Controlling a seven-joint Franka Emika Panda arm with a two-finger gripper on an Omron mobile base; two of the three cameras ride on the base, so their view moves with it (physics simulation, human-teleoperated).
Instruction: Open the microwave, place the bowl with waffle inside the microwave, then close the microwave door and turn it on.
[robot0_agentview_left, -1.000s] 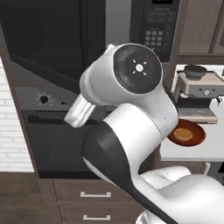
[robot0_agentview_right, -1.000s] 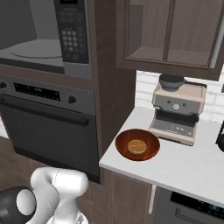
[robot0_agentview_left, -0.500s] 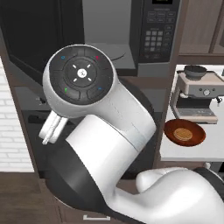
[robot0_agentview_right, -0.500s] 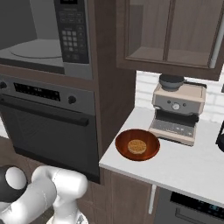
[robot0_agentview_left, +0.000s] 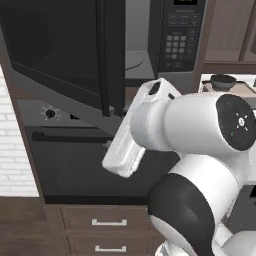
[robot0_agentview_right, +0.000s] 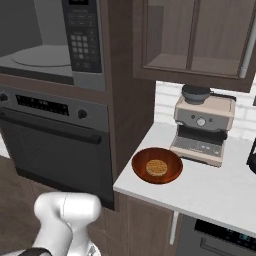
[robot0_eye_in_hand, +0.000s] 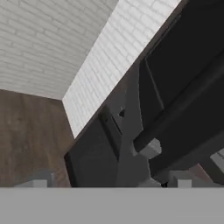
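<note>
currently the door (robot0_agentview_left: 65, 55) is found swung open, leaving the microwave (robot0_agentview_right: 47, 42) cavity exposed. the bowl (robot0_agentview_right: 157, 165) with the waffle (robot0_agentview_right: 156, 167) sits on the bench (robot0_agentview_right: 215, 187), untouched. tool state cannot be told. the bowl's rim should be approached from above and lifted level.

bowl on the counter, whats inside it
The bowl holds one round waffle lying flat near its middle. The rest of its reddish-brown inside shows bare; whatever lies under the waffle is covered.
</note>
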